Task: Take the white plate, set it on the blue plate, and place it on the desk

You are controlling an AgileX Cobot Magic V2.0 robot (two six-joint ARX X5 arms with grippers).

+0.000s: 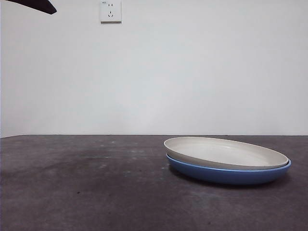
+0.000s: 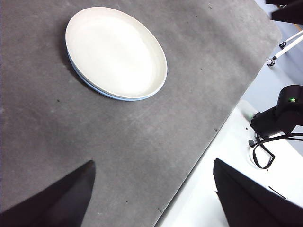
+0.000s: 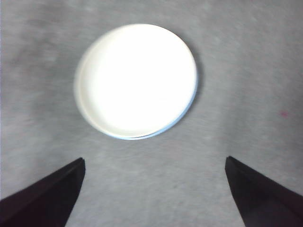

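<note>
From my console, the white plate (image 1: 224, 151) sits nested inside the blue plate (image 1: 226, 174), the pair resting on the desk (image 1: 86, 187) at the right of the front view, toward the near side. The white one lies slightly askew in the stack: its left rim rides higher than its right, so it tilts a little rather than seating flat. Only a thin crescent of blue shows beneath it in the wrist views (the white plate covers nearly all of it). Neither plate holds anything that I can see; the white plate's bowl is bare and smooth.

The left gripper (image 2: 154, 194) hangs high above the desk's edge with its jaws spread wide and nothing between them, well apart from the white plate (image 2: 116, 52) and the sliver of blue plate (image 2: 90, 84) under it.

The right gripper (image 3: 154, 194) is likewise spread wide and holding nothing, poised above the desk with the white plate (image 3: 137, 80) directly ahead of it, the blue plate (image 3: 182, 118) peeking out along one rim.

A wall socket (image 1: 110, 11) is on the far wall.
</note>
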